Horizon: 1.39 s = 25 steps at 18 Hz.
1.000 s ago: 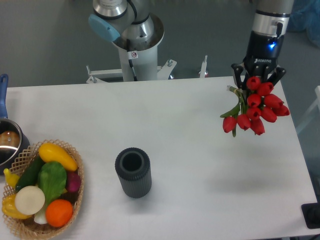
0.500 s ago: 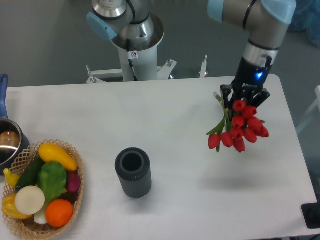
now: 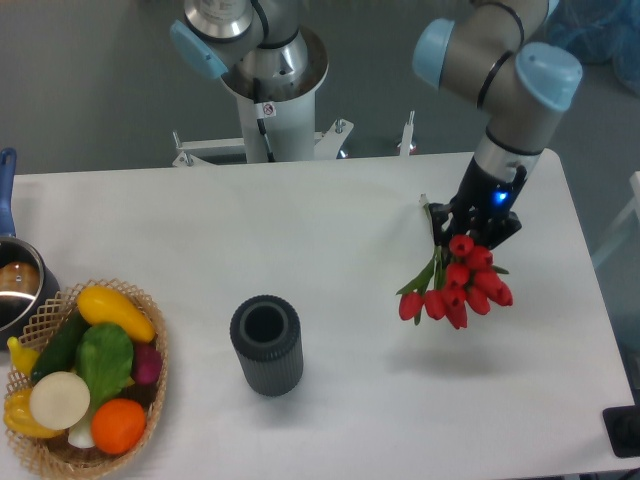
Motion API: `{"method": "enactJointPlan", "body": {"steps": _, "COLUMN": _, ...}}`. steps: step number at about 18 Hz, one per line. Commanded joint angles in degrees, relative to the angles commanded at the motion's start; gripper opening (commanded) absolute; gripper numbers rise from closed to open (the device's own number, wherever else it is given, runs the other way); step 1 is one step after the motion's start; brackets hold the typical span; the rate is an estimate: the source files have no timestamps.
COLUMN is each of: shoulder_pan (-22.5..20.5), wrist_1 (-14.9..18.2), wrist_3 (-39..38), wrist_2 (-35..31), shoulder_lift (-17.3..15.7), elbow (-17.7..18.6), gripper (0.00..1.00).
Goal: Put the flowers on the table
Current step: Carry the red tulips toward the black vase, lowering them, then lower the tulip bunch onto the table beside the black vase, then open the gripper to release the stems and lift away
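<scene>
**A:** Since a second ago your arm has swung down and to the left: the gripper (image 3: 478,222) sat near the far right corner of the table (image 3: 330,230) and now hangs further in over the right side, and the flowers (image 3: 455,285) have come along with it, lower in the view than before.

**B:** Is the bunch still in your grasp?

**A:** Yes. Your gripper is clamped around the stems, with the red heads hanging below it and tipped toward the camera. A few green leaves stick out on the left of the bunch. A soft shadow lies on the white top below and slightly left of the blooms, apart from them, so you are holding the flowers above the surface, not resting them on it.

**B:** What else do you have on the table?

**A:** A dark ribbed cylinder (image 3: 266,344), open at the top, stands upright left of centre, well apart from the flowers. At the near left corner sits a wicker basket (image 3: 150,400) full of vegetables. Just behind it, at the left edge, you can see part of a metal pot (image 3: 18,290) with a blue handle. The arm's base (image 3: 270,95) stands behind the far edge.
</scene>
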<state>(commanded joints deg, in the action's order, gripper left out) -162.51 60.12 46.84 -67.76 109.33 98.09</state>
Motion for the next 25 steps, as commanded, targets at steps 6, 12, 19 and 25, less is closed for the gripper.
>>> {"method": "enactJointPlan", "body": {"steps": 6, "shoulder_pan": 1.1, "wrist_1": -2.5, "wrist_3": 4.0, "wrist_2": 0.1, "shoulder_lift": 3.8, "elbow": -0.3, "gripper": 0.33}}
{"method": "enactJointPlan", "body": {"steps": 12, "shoulder_pan": 2.5, "wrist_1": -6.0, "wrist_3": 4.0, "wrist_2": -0.1, "shoulder_lift": 6.9, "elbow": -0.7, "gripper": 0.34}}
{"method": "enactJointPlan", "body": {"steps": 19, "shoulder_pan": 3.5, "wrist_1": -6.0, "wrist_3": 4.0, "wrist_2": -0.2, "shoulder_lift": 8.1, "elbow": -0.7, "gripper": 0.37}}
{"method": "enactJointPlan", "body": {"steps": 25, "shoulder_pan": 3.4, "wrist_1": -6.0, "wrist_3": 4.0, "wrist_2": -0.3, "shoulder_lift": 8.1, "elbow": -1.8, "gripper": 0.82}}
